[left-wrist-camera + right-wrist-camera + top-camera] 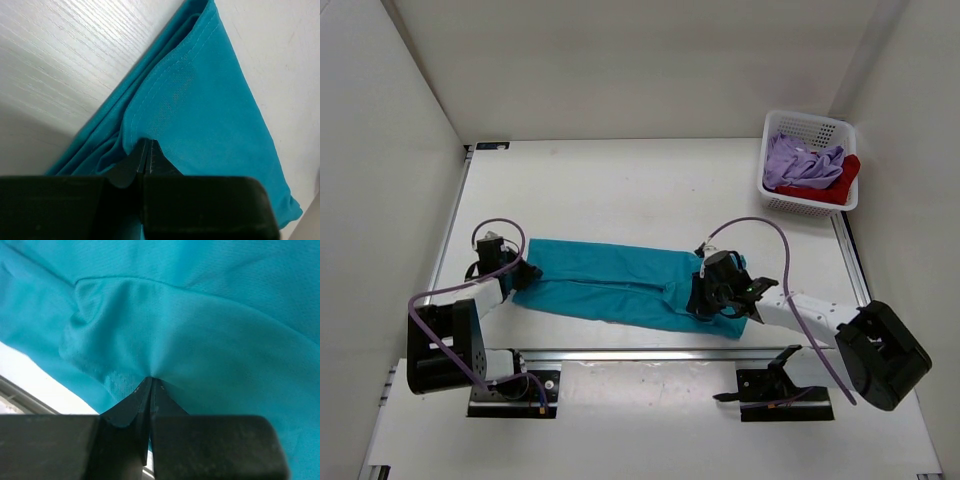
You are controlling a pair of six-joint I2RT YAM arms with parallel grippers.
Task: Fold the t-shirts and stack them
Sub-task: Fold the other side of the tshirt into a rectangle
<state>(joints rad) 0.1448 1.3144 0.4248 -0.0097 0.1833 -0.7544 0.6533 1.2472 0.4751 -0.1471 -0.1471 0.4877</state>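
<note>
We are gripping the soft teal cloth t-shirt [610, 282], left gripper [148, 156] and right gripper [151, 390] both clamped on it; lifting both ends evenly should align edges.

I see the spread t-shirt [620, 285] lying across the near tabletop [620, 190], my left gripper [522, 274] at its left end, right gripper [700, 302] at its right. Far right, the basket [808, 125] holds the two other t-shirts [798, 165].

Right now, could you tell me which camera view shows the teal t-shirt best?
The top external view: the whole teal t-shirt shows, held by left gripper and right gripper. Wrist views show only pinched cloth close up.
</note>
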